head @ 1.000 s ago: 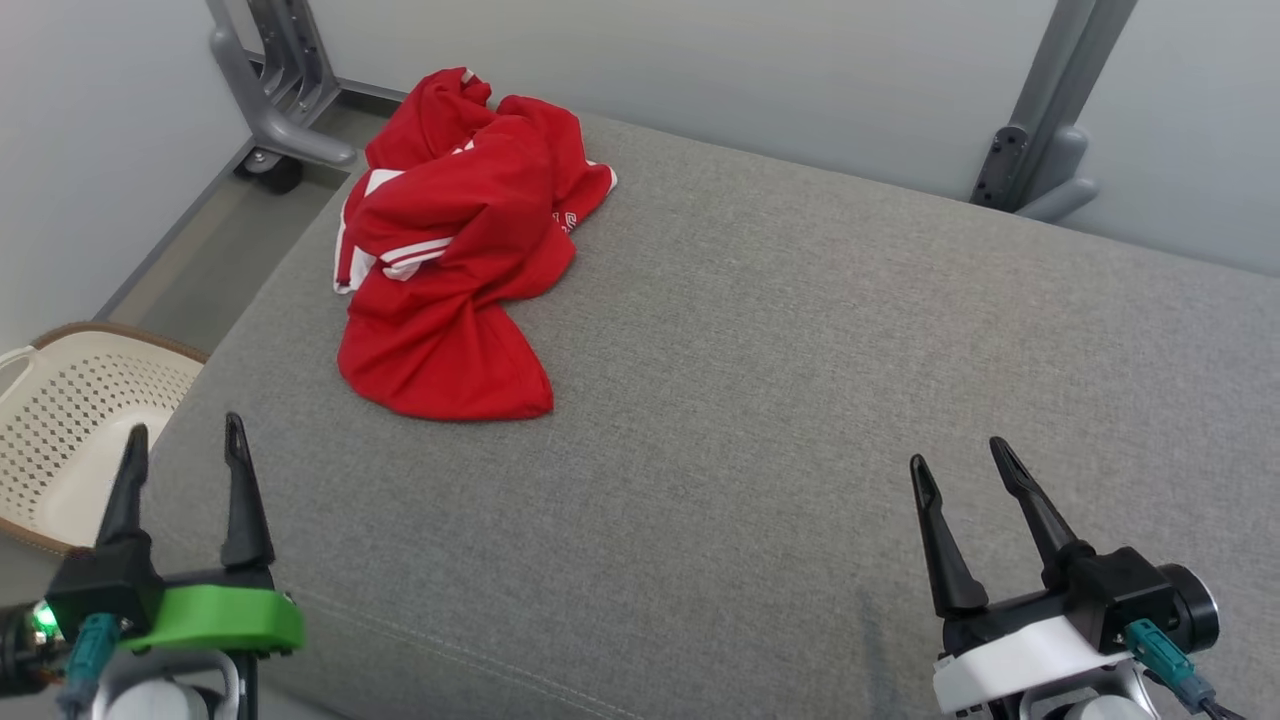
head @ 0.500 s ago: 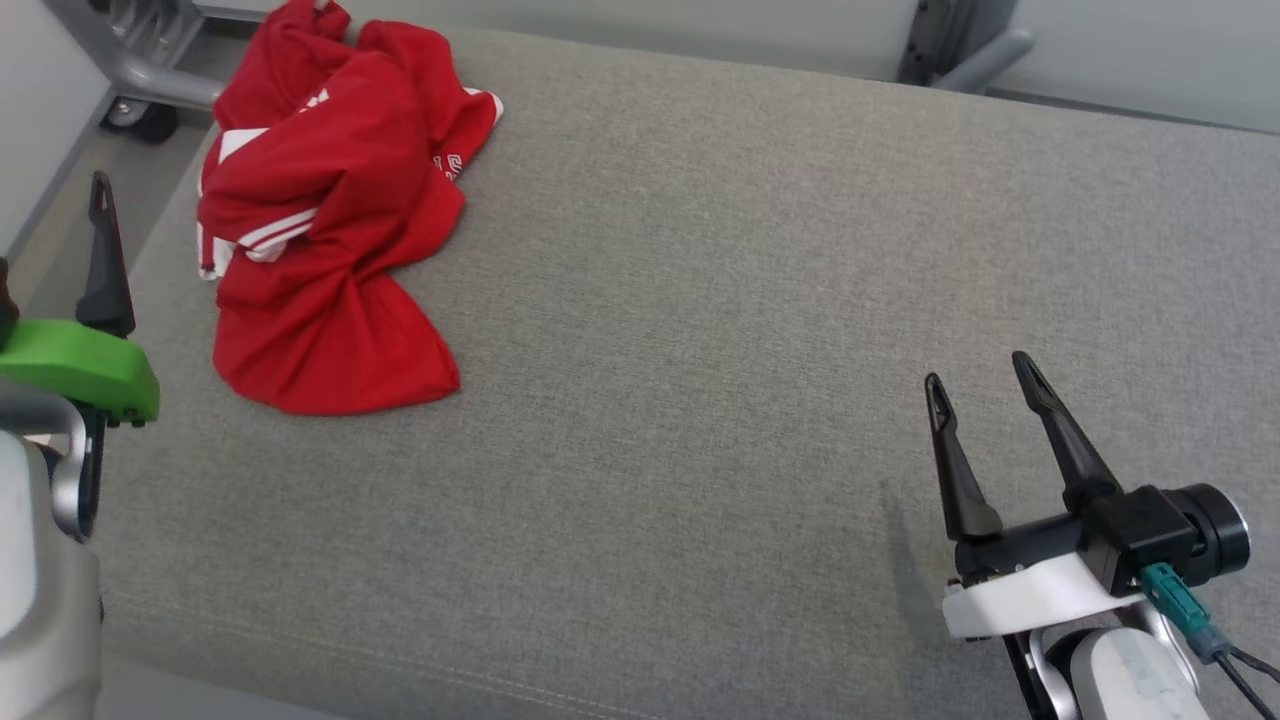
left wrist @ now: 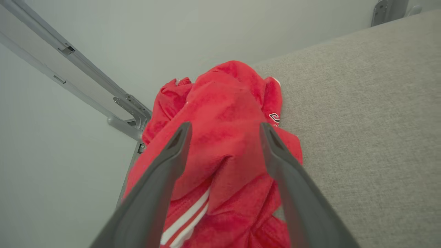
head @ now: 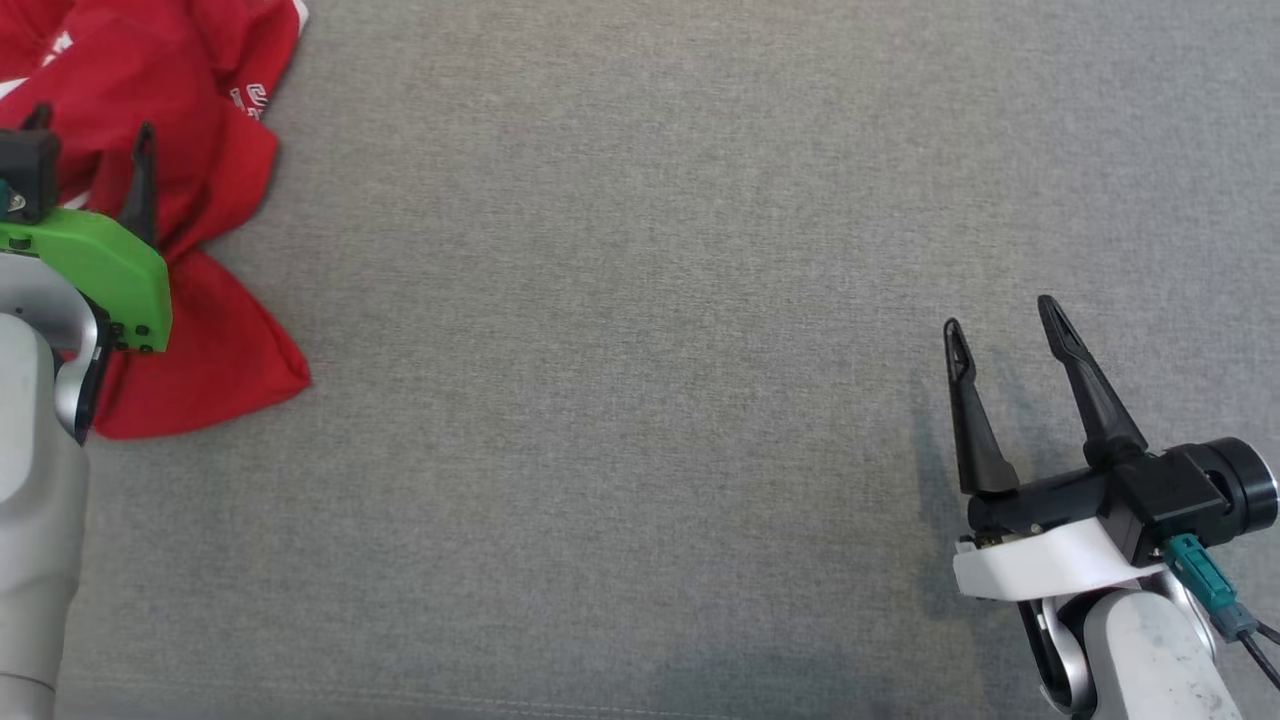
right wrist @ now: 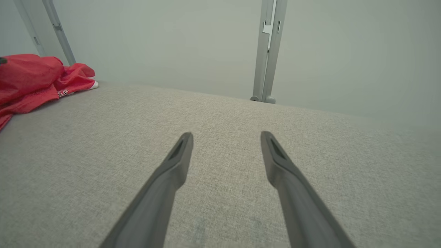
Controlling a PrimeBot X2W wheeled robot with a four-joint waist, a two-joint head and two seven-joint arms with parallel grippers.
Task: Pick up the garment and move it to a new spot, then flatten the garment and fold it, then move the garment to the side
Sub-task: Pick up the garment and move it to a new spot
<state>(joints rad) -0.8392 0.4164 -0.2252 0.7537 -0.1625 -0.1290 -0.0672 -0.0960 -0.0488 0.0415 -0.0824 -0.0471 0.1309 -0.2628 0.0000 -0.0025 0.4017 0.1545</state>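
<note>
A crumpled red garment (head: pixel 200 330) with white stripes lies at the far left of the grey cushioned surface (head: pixel 640 350). In the left wrist view the garment (left wrist: pixel 220 137) is bunched in a heap near the surface's corner. My left gripper (head: pixel 90 125) hovers over the heap, open, its two dark fingers (left wrist: pixel 172 151) spread on either side of a raised fold without closing on it. My right gripper (head: pixel 1000 312) stands open over bare fabric at the lower right, far from the garment (right wrist: pixel 34 81), with nothing between its fingers (right wrist: pixel 179 155).
Pale walls rise behind the surface. A grey metal frame post (right wrist: pixel 267 51) stands past the far edge, and another frame leg (left wrist: pixel 127 113) stands beside the garment's corner. Wide bare cushion lies between the two grippers.
The head camera has tilted down and turned right, so the garment slid to the picture's left edge. My left gripper has advanced over the garment. The right gripper stays open but has moved across and lower.
</note>
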